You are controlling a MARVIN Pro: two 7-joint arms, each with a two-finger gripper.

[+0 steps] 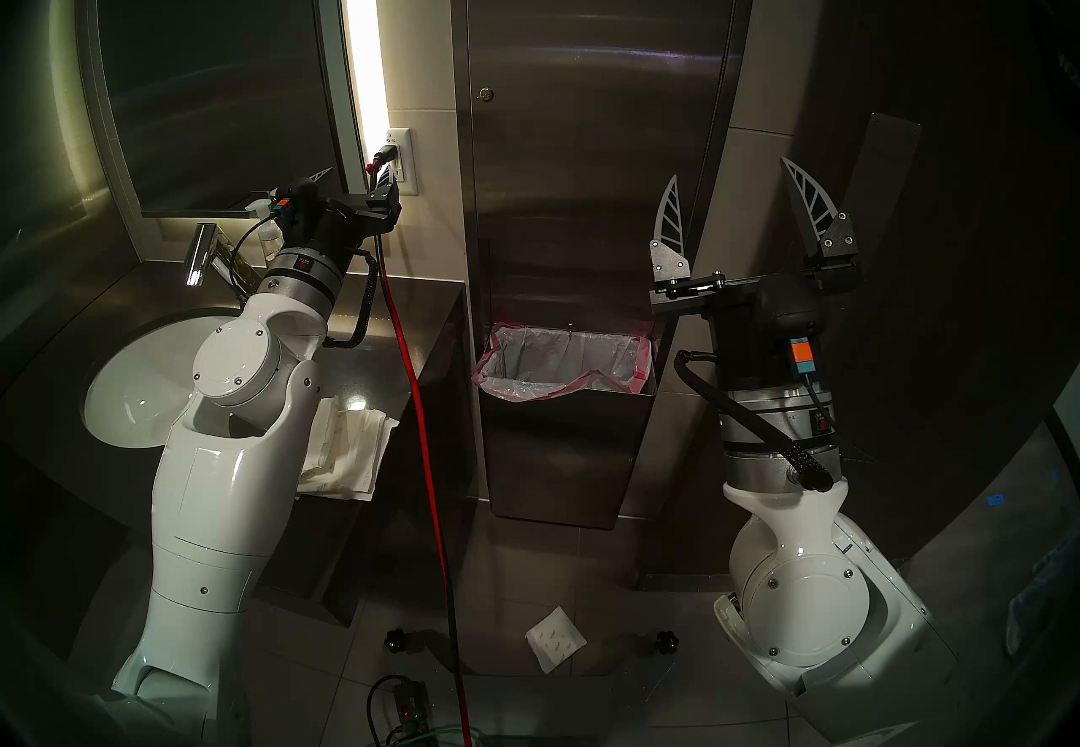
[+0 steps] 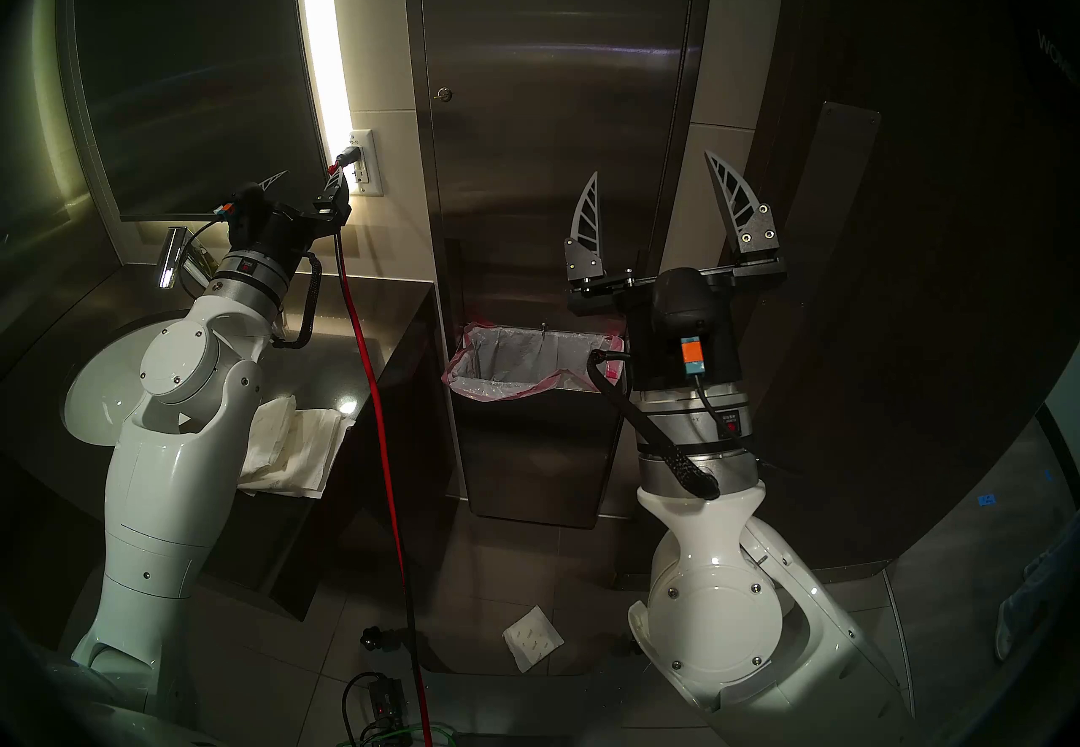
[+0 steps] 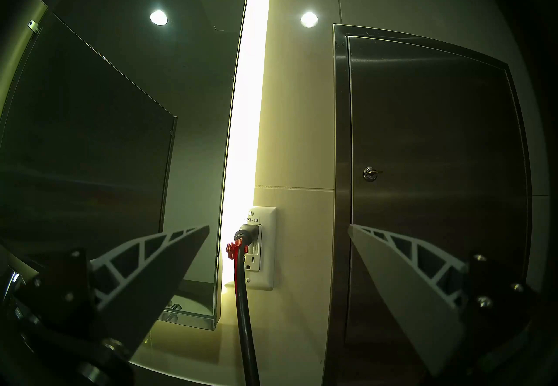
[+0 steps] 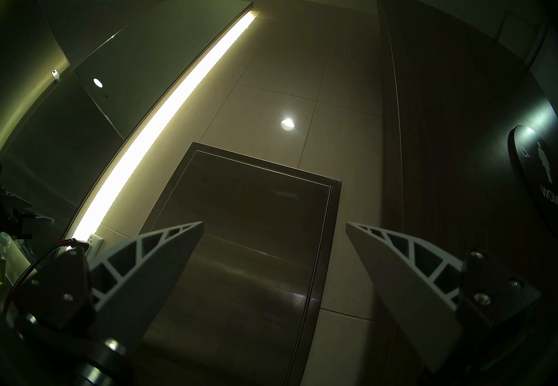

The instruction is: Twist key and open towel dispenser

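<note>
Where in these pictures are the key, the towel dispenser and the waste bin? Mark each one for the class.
key [image 3: 374,171], left wrist view, on its brass bow sticking out of the lock.
towel dispenser [image 1: 596,85], head left view, on the bare door panel.
waste bin [image 1: 561,453], head left view, on its steel front wall.

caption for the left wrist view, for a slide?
Open left gripper facing wall outlet, key untouched in closed towel dispenser.

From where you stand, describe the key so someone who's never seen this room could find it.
Find the towel dispenser, the tall steel cabinet on the wall right of the lit mirror. Near its door's left edge, well above the waste bin, the key sticks out of a small round lock, the only fitting on that plain panel.
</note>
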